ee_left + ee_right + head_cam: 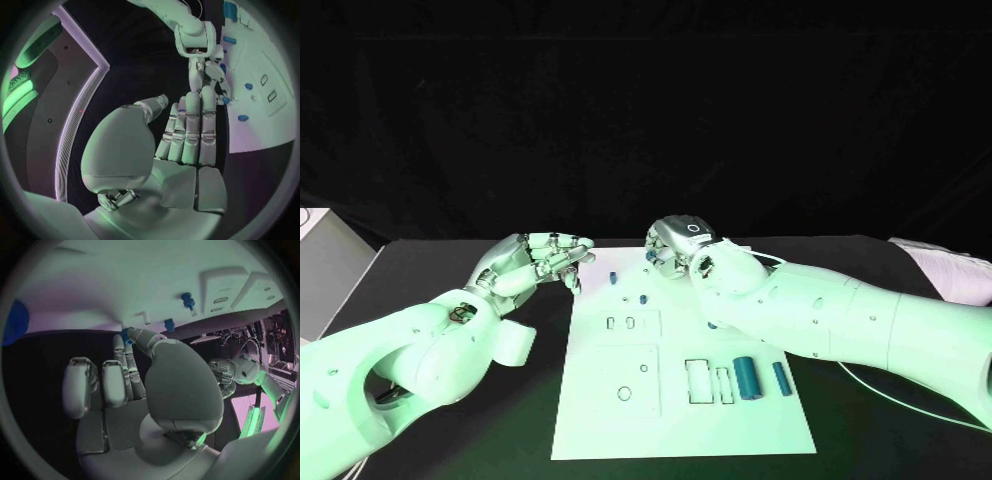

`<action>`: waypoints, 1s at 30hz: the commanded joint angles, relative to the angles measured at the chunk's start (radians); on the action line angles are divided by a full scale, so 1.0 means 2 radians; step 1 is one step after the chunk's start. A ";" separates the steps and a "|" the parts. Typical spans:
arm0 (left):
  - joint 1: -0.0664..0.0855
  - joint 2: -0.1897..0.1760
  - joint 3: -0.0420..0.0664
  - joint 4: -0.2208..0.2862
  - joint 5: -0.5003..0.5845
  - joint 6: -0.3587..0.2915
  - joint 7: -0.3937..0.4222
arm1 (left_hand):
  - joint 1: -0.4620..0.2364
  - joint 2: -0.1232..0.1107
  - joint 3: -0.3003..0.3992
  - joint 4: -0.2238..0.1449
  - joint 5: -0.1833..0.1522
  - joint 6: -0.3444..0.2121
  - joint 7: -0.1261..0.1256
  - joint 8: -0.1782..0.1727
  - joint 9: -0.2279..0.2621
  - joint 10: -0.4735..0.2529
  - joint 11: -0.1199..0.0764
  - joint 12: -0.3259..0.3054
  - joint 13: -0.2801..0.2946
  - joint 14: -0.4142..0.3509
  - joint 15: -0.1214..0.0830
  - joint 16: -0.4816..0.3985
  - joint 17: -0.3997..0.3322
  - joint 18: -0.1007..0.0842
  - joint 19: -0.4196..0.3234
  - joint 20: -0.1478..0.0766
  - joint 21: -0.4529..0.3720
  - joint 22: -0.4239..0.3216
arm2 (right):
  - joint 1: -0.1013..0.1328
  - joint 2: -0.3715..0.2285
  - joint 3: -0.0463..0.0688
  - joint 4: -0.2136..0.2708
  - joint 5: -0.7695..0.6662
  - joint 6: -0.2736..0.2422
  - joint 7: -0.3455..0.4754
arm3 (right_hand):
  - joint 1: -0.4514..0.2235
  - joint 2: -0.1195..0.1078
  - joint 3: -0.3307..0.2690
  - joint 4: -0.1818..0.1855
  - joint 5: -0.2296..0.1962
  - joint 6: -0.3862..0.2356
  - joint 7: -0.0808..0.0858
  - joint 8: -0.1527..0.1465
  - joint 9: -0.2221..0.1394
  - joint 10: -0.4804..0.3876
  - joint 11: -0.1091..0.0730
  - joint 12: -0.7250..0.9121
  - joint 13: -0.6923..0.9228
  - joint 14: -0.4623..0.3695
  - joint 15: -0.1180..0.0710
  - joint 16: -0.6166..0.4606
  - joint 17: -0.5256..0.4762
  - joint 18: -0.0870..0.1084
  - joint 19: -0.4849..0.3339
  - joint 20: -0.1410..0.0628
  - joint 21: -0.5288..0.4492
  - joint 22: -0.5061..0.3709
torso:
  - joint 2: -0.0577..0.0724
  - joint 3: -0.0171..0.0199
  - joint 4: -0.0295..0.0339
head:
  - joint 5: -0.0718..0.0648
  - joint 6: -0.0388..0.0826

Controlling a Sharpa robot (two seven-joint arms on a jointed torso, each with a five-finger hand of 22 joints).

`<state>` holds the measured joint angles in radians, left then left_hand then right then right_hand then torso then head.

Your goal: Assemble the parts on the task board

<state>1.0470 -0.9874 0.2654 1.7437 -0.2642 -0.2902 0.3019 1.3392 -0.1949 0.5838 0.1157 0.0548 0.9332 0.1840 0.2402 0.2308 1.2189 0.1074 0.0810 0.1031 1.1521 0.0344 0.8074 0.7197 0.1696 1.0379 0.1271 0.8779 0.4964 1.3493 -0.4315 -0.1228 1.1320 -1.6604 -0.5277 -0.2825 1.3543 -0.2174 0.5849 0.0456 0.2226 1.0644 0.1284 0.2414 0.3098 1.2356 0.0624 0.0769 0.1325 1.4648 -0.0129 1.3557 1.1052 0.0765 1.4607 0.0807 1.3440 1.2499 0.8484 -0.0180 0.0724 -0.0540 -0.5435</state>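
- Step in hand, judged: seating a small blue plastic part (127,335) at the far edge of the white rectangular task board (625,425). Best done with a slow, straight descent, part kept upright over its slot, grip eased only once seated.
- Right silver many-fingered hand (684,250): reaching from the right across the board's far end, fingers drawn together; in the right wrist view the small blue piece sits pinched at the tips of thumb and finger, just against the board's edge.
- Left silver many-fingered hand (538,262): poised beside the board's far left corner, above the black counter (444,270); fingers straight and pressed side by side, thumb apart, nothing held. Well placed to steady the board if needed, as a judgement.
- Other parts on the board: large blue cylinder (746,377) and slimmer blue cylinder (780,378) lying side by side near the right edge; small blue peg (612,276) standing near the far left corner.
- Risk, judged: fingers hide the slot in the head view, so misalignment is hard to spot.
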 commanded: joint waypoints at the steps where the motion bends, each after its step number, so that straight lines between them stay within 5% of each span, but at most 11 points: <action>1: 0.000 0.001 0.000 0.002 -0.003 0.011 0.001 | -0.003 0.000 0.003 0.000 0.000 -0.004 0.001 -0.003 0.001 -0.001 0.002 -0.002 0.001 -0.003 0.001 0.003 0.001 0.006 -0.004 0.001 0.002 0.001 | 0.000 0.002 0.000 -0.006 -0.012 0.009 -0.003 | -0.004 0.002 0.003 0.001 0.003 0.002 0.001 0.001 0.001 0.000 0.002 -0.002 0.001 0.014 -0.002 0.002 0.001 -0.006 0.002 0.000 0.003 0.001 | 0.001 -0.0004 0.0009 | 0.001 0.000; 30: 0.000 0.002 0.000 0.002 -0.006 0.015 -0.001 | -0.003 0.000 0.003 0.000 0.000 -0.004 0.001 -0.003 0.001 -0.001 0.002 -0.002 0.001 -0.003 0.001 0.003 0.001 0.006 -0.004 0.001 0.002 0.001 | 0.000 0.010 0.000 -0.019 -0.005 0.019 0.002 | -0.010 -0.002 0.004 0.004 -0.001 -0.006 0.003 -0.001 0.004 -0.005 0.005 -0.006 0.001 0.012 0.000 0.001 -0.004 -0.006 -0.001 0.002 0.000 -0.003 | 0.004 0.0009 -0.0009 | 0.006 -0.001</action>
<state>1.0472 -0.9868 0.2655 1.7447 -0.2712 -0.2803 0.2970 1.3392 -0.1949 0.5838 0.1157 0.0548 0.9332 0.1840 0.2402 0.2305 1.2189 0.1074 0.0810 0.1028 1.1521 0.0345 0.8074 0.7194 0.1696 1.0379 0.1271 0.8778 0.4963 1.3520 -0.4125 -0.1212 1.0987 -1.6680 -0.5125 -0.2794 1.3407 -0.2199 0.5881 0.0488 0.2261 1.0543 0.1314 0.2352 0.3188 1.2287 0.0694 0.0711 0.1351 1.4647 -0.0129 1.3555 1.0972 0.0767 1.4607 0.0808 1.3439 1.2443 0.8553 -0.0169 0.0709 -0.0431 -0.5454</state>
